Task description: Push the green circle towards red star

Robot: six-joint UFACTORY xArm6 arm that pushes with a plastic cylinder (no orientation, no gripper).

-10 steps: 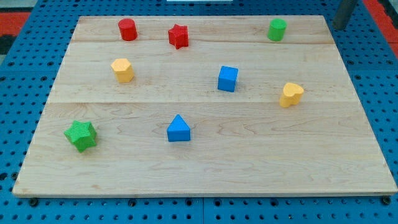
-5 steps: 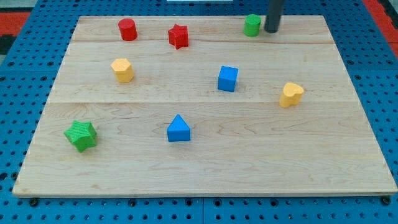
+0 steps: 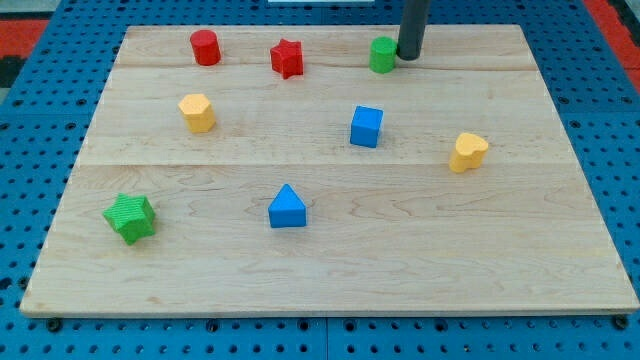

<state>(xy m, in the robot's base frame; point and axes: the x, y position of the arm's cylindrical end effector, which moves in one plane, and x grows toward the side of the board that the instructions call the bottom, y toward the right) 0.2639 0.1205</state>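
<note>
The green circle (image 3: 382,55) stands near the view's top, right of centre. My tip (image 3: 408,56) touches its right side, with the dark rod rising out of the view's top. The red star (image 3: 287,58) sits to the left of the green circle, roughly level with it, a clear gap between them.
A red circle (image 3: 205,47) sits left of the red star. A yellow block (image 3: 197,112), a blue cube (image 3: 366,126), a yellow heart (image 3: 467,152), a blue triangle (image 3: 287,207) and a green star (image 3: 130,217) lie on the wooden board (image 3: 330,270).
My tip came in from the view's top right and moved left, pushing the green circle leftward towards the red star. The other blocks have not moved.
</note>
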